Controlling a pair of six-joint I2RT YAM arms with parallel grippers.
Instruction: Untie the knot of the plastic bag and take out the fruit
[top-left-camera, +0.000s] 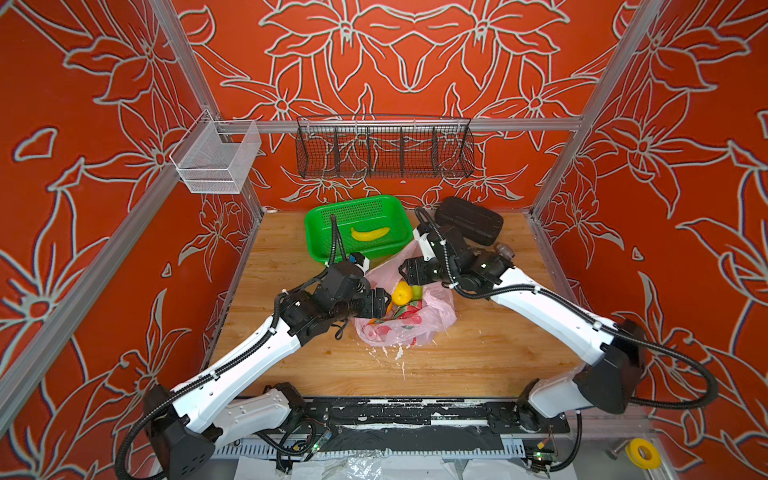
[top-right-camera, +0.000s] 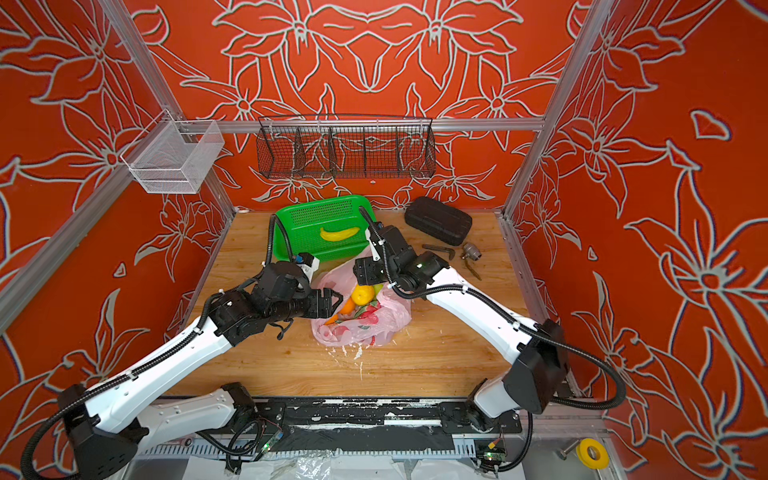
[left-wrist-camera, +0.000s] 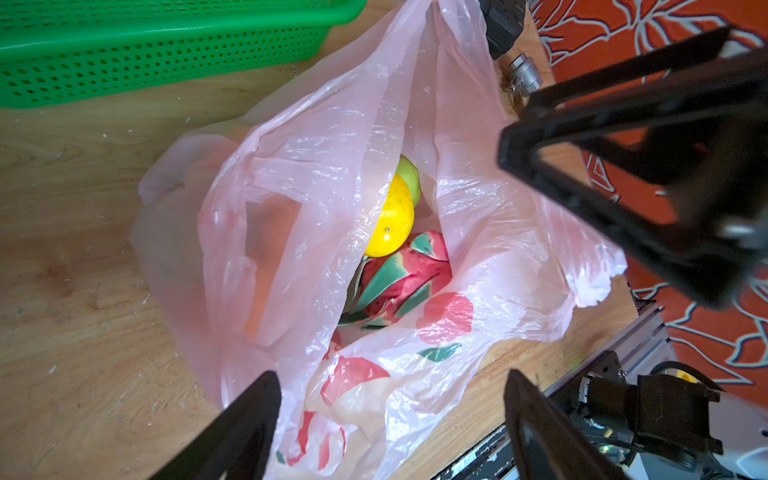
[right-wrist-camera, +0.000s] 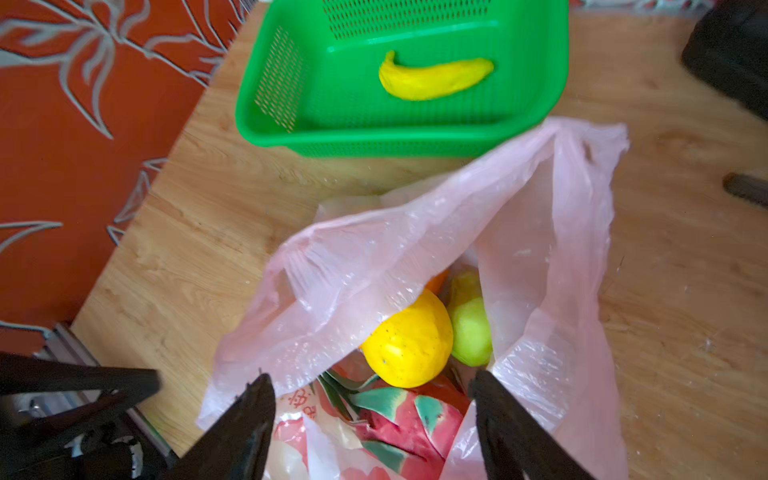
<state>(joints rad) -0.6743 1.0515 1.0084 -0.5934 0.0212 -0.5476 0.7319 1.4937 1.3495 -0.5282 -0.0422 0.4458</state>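
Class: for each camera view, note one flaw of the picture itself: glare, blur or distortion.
In both top views, wide-angle optics make the frame posts splay outward; in the left wrist view, glare whitens the plastic bag and the right pincer is blurred; in the right wrist view, the black case is smeared.

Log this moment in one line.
pink bag: mouth open | yellow fruit, dragon fruit: inside | left hand: open | right hand: open

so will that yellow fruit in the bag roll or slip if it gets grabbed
Likely to roll: the yellow fruit is round and only rests against the dragon fruit. Its skin looks smooth, so it may slip. The thin pink bag drapes over its edge and could get pinched too.
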